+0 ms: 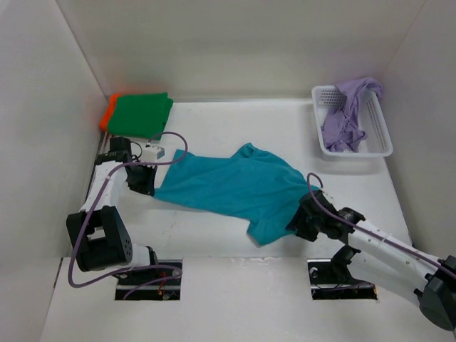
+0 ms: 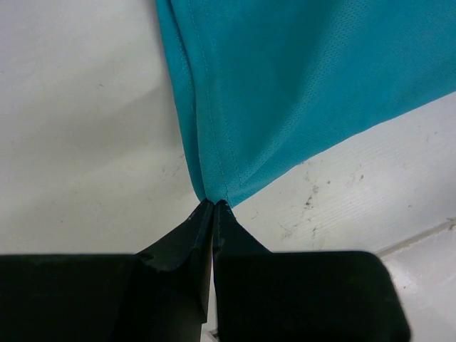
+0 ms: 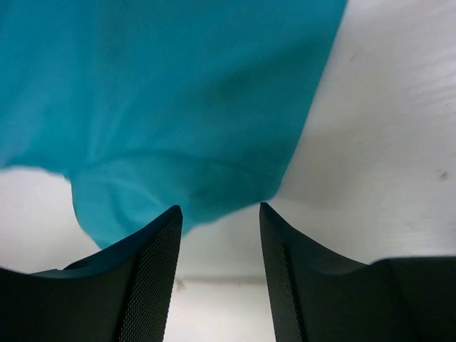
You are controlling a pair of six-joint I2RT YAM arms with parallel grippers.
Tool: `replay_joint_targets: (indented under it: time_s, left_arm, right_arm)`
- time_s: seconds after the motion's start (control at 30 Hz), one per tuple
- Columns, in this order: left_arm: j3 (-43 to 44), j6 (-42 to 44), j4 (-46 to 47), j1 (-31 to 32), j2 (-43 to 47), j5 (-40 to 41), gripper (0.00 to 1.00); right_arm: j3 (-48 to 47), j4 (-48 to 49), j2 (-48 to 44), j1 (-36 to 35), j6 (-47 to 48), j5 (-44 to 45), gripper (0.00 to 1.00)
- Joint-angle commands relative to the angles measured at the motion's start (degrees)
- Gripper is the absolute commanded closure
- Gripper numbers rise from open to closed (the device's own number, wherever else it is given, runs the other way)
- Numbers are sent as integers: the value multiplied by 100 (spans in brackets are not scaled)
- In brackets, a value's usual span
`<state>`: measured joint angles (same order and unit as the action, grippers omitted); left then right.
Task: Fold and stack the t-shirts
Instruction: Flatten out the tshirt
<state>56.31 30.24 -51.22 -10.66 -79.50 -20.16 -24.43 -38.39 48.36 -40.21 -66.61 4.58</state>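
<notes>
A teal t-shirt (image 1: 239, 189) lies spread across the middle of the table. My left gripper (image 1: 146, 187) is shut on its left corner (image 2: 214, 187), the cloth pinched at the fingertips. At the shirt's right end my right gripper (image 1: 299, 217) stands open, with the teal cloth (image 3: 178, 121) just beyond its fingertips and nothing between them. A folded green t-shirt (image 1: 141, 114) lies on an orange t-shirt (image 1: 110, 110) at the back left. A lavender t-shirt (image 1: 349, 114) hangs crumpled in the basket.
The white mesh basket (image 1: 381, 135) stands at the back right. White walls enclose the table on the left, back and right. A small white block (image 1: 154, 152) on the left arm's cable sits near the green shirt.
</notes>
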Motion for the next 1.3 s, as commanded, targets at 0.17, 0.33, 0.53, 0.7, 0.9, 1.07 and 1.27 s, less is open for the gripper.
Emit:
replay_joint_targets:
  time_s: [0.17, 0.33, 0.53, 0.7, 0.9, 1.07, 1.27]
  left_arm:
    - [99, 8, 156, -20, 155, -102, 100]
    - [187, 8, 104, -81, 155, -102, 100]
    - [635, -27, -19, -240, 67, -260, 100]
    - [907, -167, 235, -117, -205, -304, 99]
    - [1101, -361, 517, 155, -741, -313, 99]
    - [1119, -501, 648, 252, -760, -330, 99]
    - [864, -537, 736, 279, -645, -304, 99]
  right_arm:
    - [-212, 1297, 1192, 377, -2, 176, 52]
    - [-361, 1361, 1492, 430, 262, -141, 100]
    - [-1922, 0, 895, 404, 710, -168, 100]
    - [-3356, 59, 2305, 912, 2026, -632, 100]
    - [-5289, 367, 5207, 1186, 3110, -1073, 87]
    - [-6092, 744, 5739, 1248, 3268, -1074, 63]
    - [-4784, 1352, 4412, 1248, 3154, -265, 71]
